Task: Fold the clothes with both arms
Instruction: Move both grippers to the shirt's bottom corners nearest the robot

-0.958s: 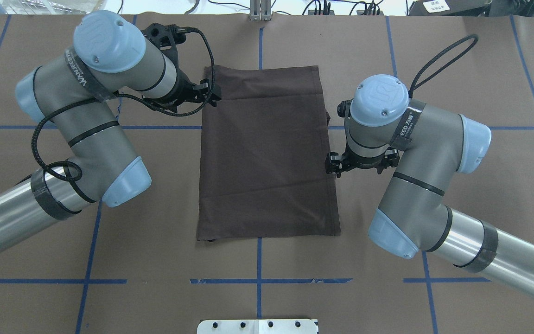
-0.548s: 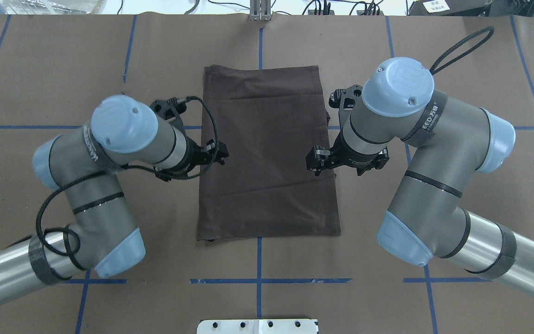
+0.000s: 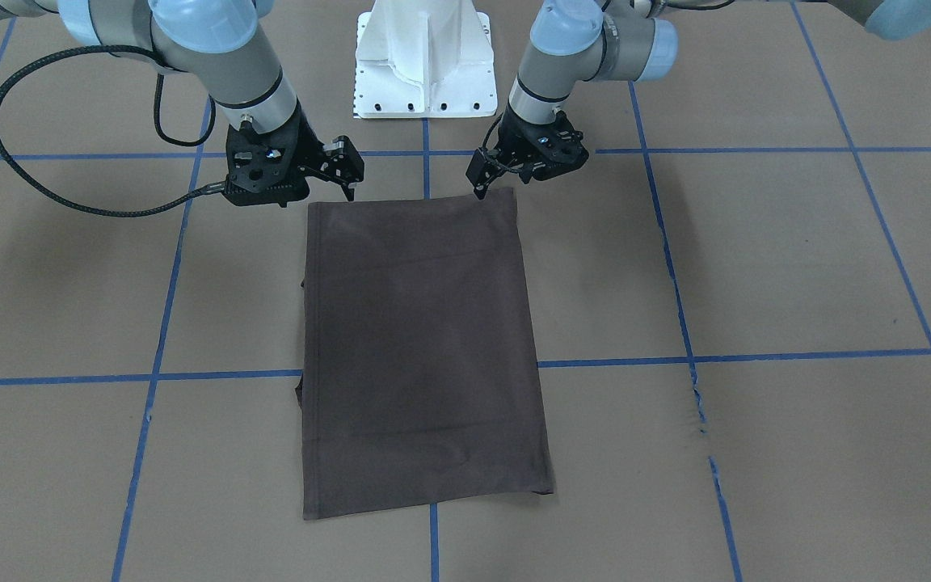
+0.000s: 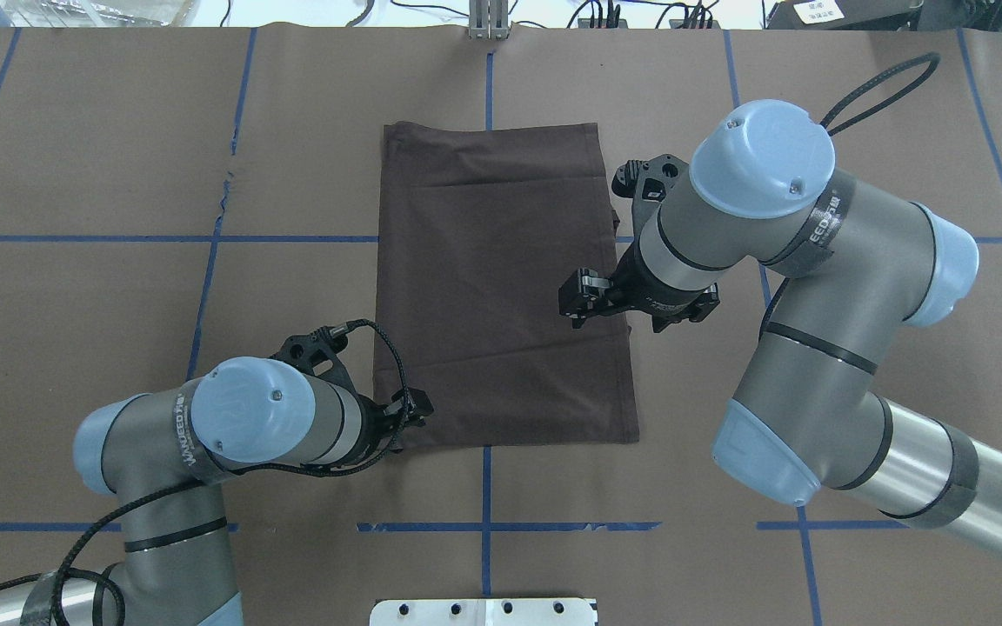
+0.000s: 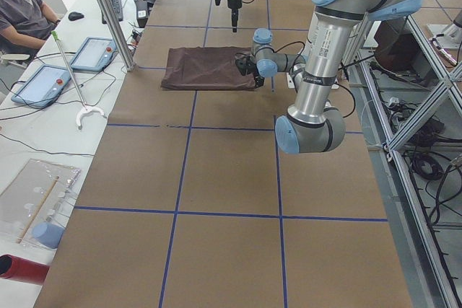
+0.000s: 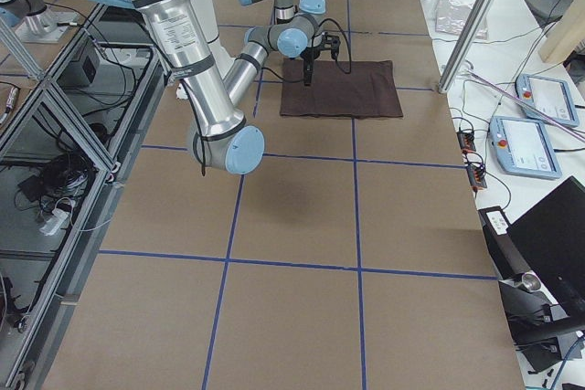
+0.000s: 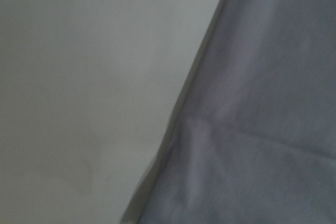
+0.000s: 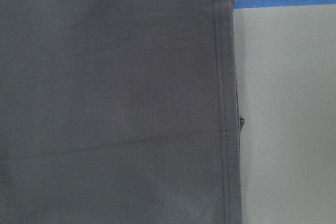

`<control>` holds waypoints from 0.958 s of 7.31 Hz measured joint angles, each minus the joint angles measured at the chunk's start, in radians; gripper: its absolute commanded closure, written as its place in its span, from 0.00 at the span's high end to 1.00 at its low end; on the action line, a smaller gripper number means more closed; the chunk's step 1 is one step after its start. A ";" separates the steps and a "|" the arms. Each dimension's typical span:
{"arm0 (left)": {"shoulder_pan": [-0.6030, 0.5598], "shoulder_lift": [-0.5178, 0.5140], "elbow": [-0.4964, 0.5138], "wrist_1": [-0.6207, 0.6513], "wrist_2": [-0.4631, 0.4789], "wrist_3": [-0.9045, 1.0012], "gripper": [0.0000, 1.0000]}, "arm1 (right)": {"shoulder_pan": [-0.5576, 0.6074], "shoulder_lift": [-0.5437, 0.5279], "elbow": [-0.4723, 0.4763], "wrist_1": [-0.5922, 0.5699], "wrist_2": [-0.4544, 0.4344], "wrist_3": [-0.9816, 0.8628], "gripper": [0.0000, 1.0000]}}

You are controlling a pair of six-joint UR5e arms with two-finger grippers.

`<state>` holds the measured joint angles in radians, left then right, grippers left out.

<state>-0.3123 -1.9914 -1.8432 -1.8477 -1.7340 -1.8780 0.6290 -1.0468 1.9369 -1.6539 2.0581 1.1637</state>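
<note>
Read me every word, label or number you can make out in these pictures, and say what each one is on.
"WANDEE", later characters unclear: left arm's strap.
"EED", start hidden: right arm's strap.
White label at the overhead view's top right: too small to read.
T-shirt: no lettering shows.

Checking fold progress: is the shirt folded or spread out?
Folded. The T-shirt lies as a flat narrow rectangle; no sleeves or collar showing, only straight edges.

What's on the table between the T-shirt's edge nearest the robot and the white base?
Only bare brown paper crossed by blue tape lines; nothing lies between the T-shirt and the white base. The overhead view shows it.
</note>
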 measured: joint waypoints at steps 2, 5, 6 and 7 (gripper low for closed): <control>0.024 -0.011 0.031 0.001 0.020 -0.025 0.94 | 0.000 0.001 0.000 0.004 -0.001 0.001 1.00; 0.010 -0.015 0.048 0.008 0.041 -0.029 0.67 | 0.001 0.001 -0.001 0.005 -0.001 0.001 1.00; 0.008 -0.015 0.052 0.009 0.042 -0.030 0.48 | 0.001 0.001 -0.001 0.005 -0.001 0.001 1.00; 0.008 -0.015 0.054 0.010 0.042 -0.030 0.21 | 0.002 0.001 -0.001 0.005 0.000 0.001 1.00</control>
<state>-0.3047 -2.0064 -1.7890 -1.8380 -1.6924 -1.9080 0.6310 -1.0462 1.9359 -1.6490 2.0577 1.1643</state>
